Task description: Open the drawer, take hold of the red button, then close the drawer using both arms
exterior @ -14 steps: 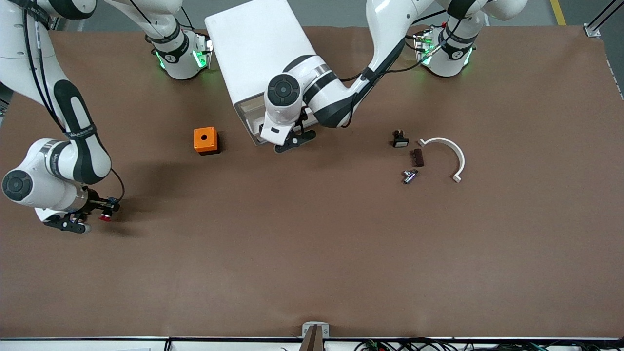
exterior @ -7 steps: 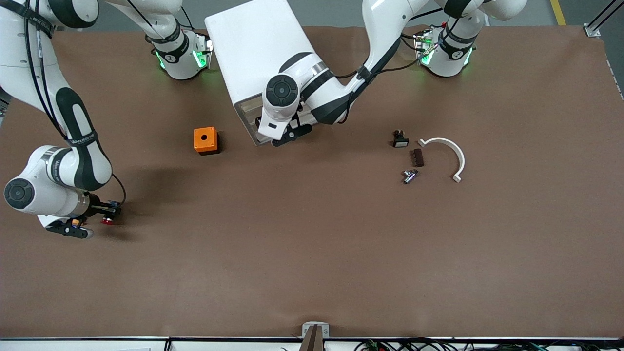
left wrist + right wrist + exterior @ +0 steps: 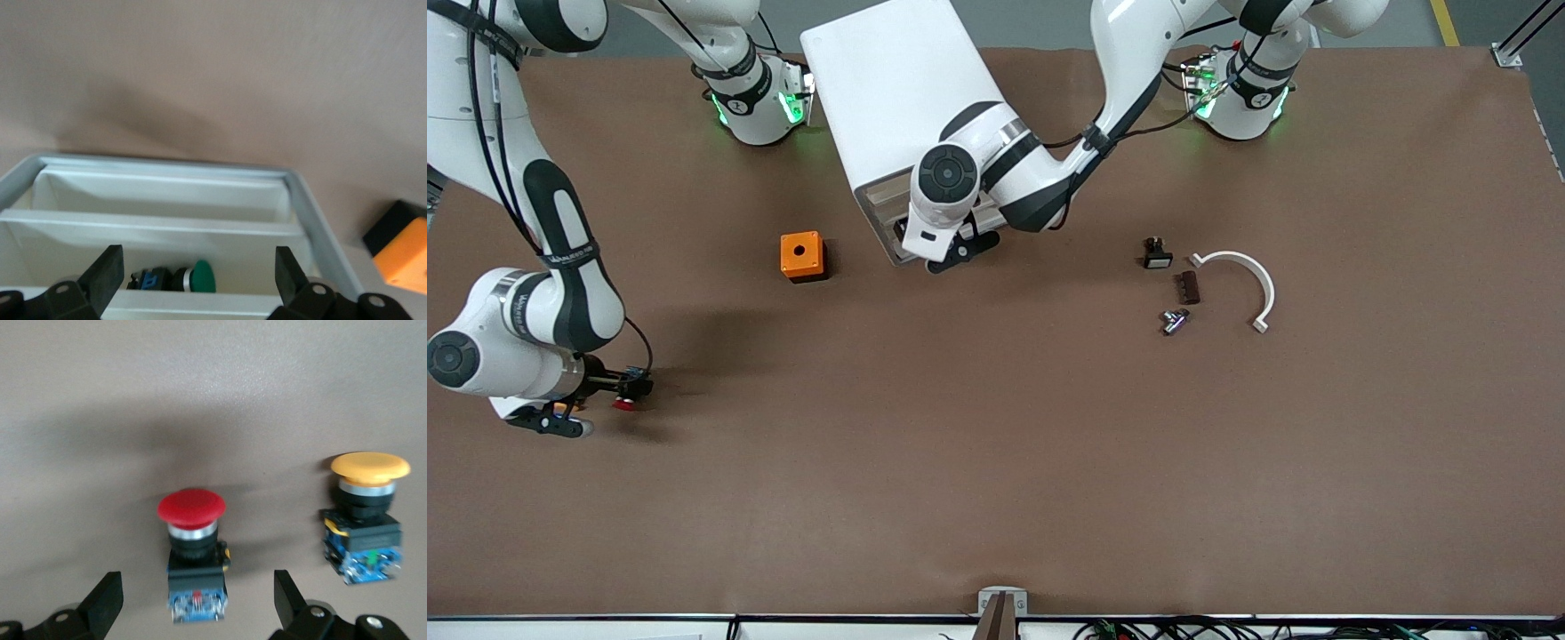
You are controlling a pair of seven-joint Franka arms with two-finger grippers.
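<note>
The red-capped button (image 3: 192, 553) rests on the brown table between the spread fingers of my right gripper (image 3: 197, 600), which is open and not touching it. In the front view this button (image 3: 623, 404) and the right gripper (image 3: 591, 402) are at the right arm's end of the table. My left gripper (image 3: 956, 252) is open in front of the white cabinet (image 3: 898, 89), at the pulled-out drawer (image 3: 882, 213). In the left wrist view the left gripper (image 3: 197, 277) is over the drawer's rim (image 3: 160, 167), nothing held.
A yellow-capped button (image 3: 363, 520) stands beside the red one. A green-capped button (image 3: 200, 277) lies inside the drawer. An orange box with a hole (image 3: 801, 255) sits beside the cabinet. Small parts (image 3: 1172, 293) and a white curved piece (image 3: 1253, 265) lie toward the left arm's end.
My right gripper has opened and let go of the red button, which now rests on the table. The left gripper has shifted a little at the drawer front.
</note>
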